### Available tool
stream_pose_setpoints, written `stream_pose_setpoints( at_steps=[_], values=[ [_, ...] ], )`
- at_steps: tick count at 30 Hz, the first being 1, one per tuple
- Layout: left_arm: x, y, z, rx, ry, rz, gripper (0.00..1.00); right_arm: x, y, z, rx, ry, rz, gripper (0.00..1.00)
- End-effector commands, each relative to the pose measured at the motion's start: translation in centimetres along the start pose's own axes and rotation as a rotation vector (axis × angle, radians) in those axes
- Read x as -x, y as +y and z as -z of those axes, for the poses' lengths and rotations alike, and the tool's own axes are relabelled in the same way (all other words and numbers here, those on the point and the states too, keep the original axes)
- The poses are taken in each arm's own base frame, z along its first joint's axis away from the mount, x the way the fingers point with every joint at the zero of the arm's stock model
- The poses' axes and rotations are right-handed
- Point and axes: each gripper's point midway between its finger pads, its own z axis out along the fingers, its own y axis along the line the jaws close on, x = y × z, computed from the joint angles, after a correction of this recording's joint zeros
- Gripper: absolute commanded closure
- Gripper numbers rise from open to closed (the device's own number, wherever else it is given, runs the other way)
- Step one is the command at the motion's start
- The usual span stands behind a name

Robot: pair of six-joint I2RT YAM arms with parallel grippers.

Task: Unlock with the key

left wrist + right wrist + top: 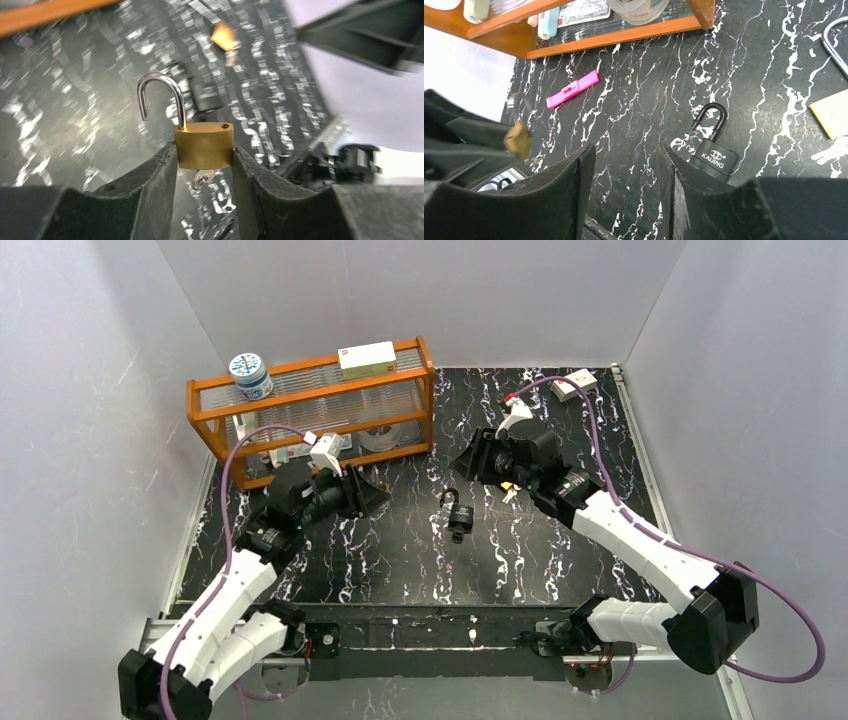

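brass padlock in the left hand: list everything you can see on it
The brass padlock is small, with a gold-coloured rectangular body and rounded top corners. Its silver, steel-looking shackle is open: one leg sits in the body, the free end hangs off to the side, and the empty socket hole shows on top. A silver key sticks out beneath the body. The lock is upright, shackle up, pinched at its sides between the black fingers of the left hand. Nothing else touches it.
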Motion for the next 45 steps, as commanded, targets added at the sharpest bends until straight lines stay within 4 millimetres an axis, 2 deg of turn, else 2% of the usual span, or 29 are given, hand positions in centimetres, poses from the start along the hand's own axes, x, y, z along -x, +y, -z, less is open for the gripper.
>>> stream_pose_setpoints(
  at_steps=[1,7,11,16,22,26,27,31,35,39,44,45],
  values=[
    [-3.2,6.9,0.9,0.384,0.132,0.090,0.93,0.4,-0.5,-0.6,-0.031,-0.020,-0.042,0.44],
    [-6.3,11.4,0.8,0.605,0.239,0.158,0.95,-0.3,-1.2,-0.9,-0.060,-0.007,-0.063,0.44],
    [-8.3,13.6,0.6,0.713,0.296,0.208,0.96,-0.6,-1.9,-0.8,-0.080,-0.007,-0.069,0.44],
    [-10.0,14.8,-0.2,0.781,0.366,0.226,0.94,-0.7,-2.3,-0.7,-0.092,-0.005,-0.070,0.44],
    [-11.9,15.2,-1.8,0.828,0.444,0.199,0.90,-0.8,-2.6,-0.7,-0.098,-0.003,-0.073,0.44],
    [-12.8,15.3,-2.7,0.859,0.479,0.163,0.84,-0.7,-2.7,-0.4,-0.100,-0.007,-0.072,0.43],
    [-12.9,15.5,-2.7,0.875,0.481,0.162,0.80,-0.7,-2.7,-0.3,-0.100,-0.009,-0.073,0.43],
    [-12.8,15.6,-2.7,0.886,0.476,0.160,0.63,-0.3,-2.5,0.5,-0.092,-0.020,-0.072,0.43],
    [-11.6,14.9,-2.7,0.864,0.445,0.150,0.43,0.0,-2.4,1.3,-0.096,-0.033,-0.068,0.41],
    [-9.4,13.4,-2.6,0.801,0.382,0.124,0.28,0.5,-2.4,2.4,-0.107,-0.049,-0.060,0.38],
    [-6.0,11.5,-1.1,0.746,0.269,0.073,0.19,2.2,-2.6,4.9,-0.136,-0.112,-0.023,0.29],
    [-5.3,10.9,-0.7,0.729,0.245,0.063,0.09,2.6,-2.8,5.6,-0.161,-0.128,-0.015,0.24]
  ],
)
